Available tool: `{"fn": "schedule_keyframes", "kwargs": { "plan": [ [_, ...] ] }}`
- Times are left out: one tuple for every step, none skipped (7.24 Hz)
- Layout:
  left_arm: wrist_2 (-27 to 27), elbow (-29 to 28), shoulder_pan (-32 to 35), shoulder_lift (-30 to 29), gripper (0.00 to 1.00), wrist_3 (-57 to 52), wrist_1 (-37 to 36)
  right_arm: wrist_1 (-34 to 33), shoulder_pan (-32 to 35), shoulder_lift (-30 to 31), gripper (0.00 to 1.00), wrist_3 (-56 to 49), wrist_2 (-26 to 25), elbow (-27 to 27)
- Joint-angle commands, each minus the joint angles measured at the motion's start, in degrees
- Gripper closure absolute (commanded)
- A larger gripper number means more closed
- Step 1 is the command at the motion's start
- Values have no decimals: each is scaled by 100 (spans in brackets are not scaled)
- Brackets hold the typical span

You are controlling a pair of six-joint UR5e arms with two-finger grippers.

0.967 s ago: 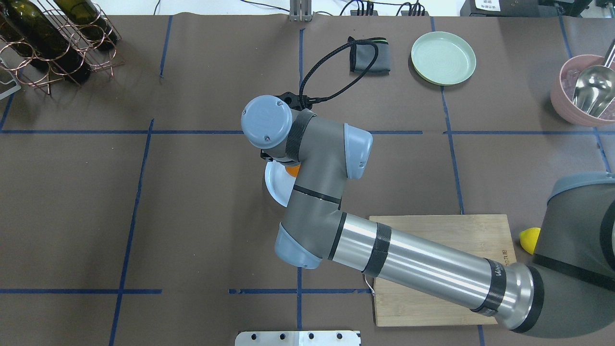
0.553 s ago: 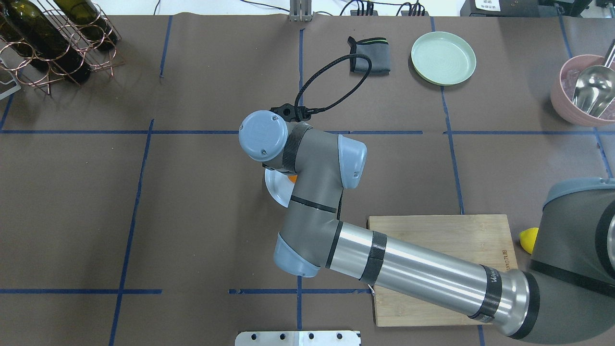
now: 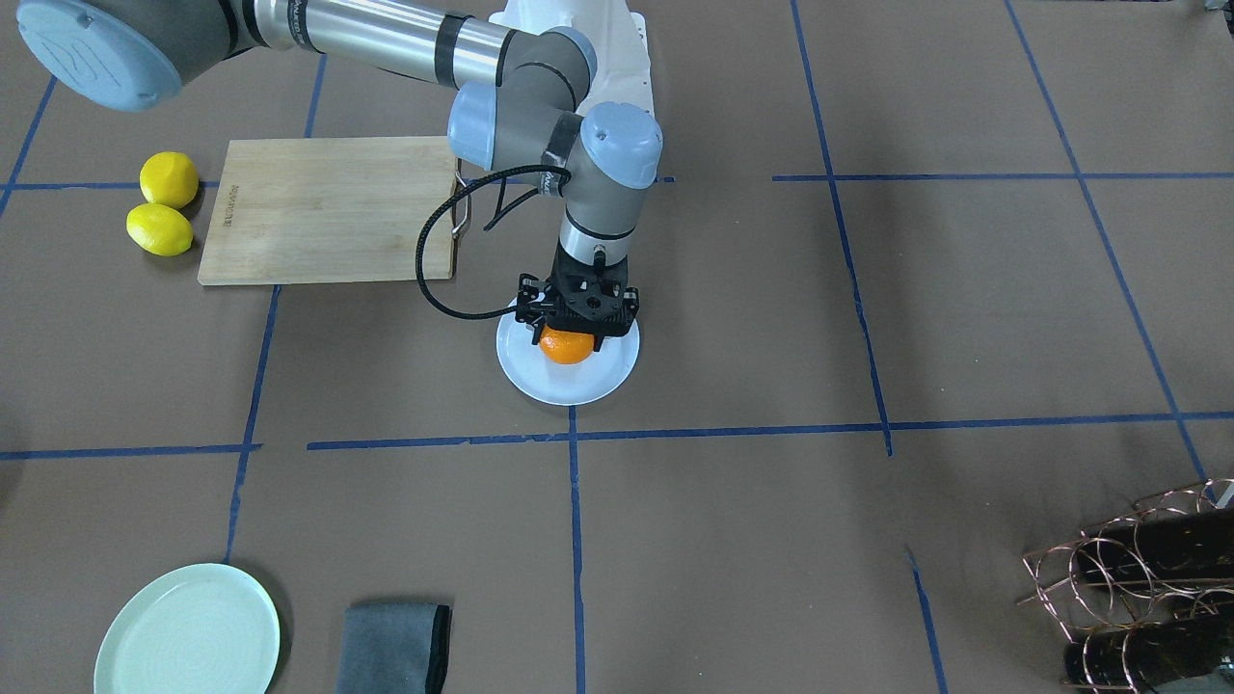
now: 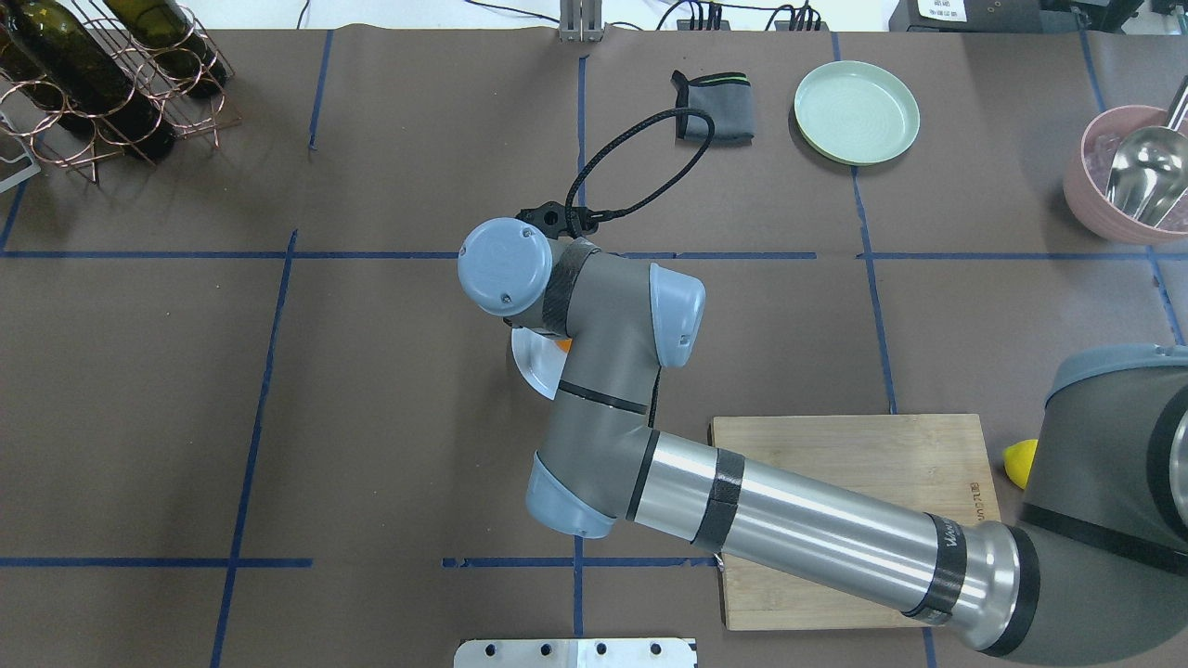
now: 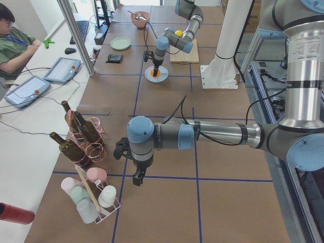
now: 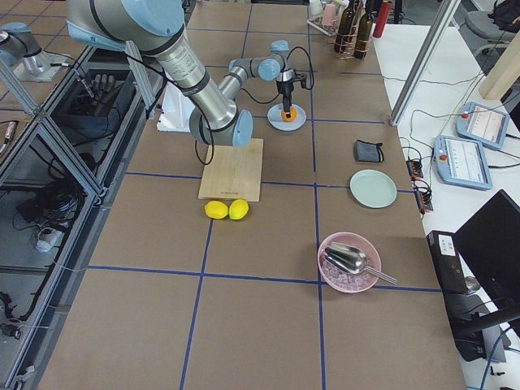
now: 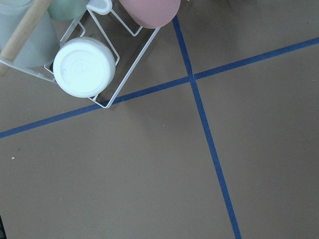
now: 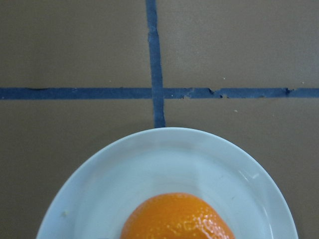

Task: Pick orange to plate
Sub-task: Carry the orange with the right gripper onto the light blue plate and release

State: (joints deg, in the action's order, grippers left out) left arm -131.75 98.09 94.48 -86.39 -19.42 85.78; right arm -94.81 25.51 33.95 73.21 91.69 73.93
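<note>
Right claw [image 3: 569, 335] points straight down onto orange [image 3: 566, 350], over the plate [image 3: 569, 387].

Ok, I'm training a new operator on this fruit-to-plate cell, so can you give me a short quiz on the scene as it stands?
1. True or false: the orange is over the bluish-white plate.
2. Multiple choice: what lies beside the cutting board? A) two lemons B) a spoon C) a wine bottle
3. Fill in: the gripper directly above the orange belongs to the robot's ___ arm.

Key: 1 true; 2 A; 3 right.
</note>
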Motion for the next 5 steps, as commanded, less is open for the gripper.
{"fn": "schedule_keyframes", "kwargs": {
  "plan": [
    [0,-9,0,-18,0,0,0,-11,216,15,0,-122,172,269],
    [0,-44,-9,-27,0,0,0,-37,653,180,0,-419,757,654],
    [0,-70,-9,-1,0,-9,-26,-46,1057,696,0,-1022,1119,1336],
    [17,-27,0,26,0,0,-35,-46,1601,1275,0,-1785,1523,1856],
    [0,-105,0,35,0,-9,-26,-46,2363,1768,0,-2828,2197,2114]
  ]
}}
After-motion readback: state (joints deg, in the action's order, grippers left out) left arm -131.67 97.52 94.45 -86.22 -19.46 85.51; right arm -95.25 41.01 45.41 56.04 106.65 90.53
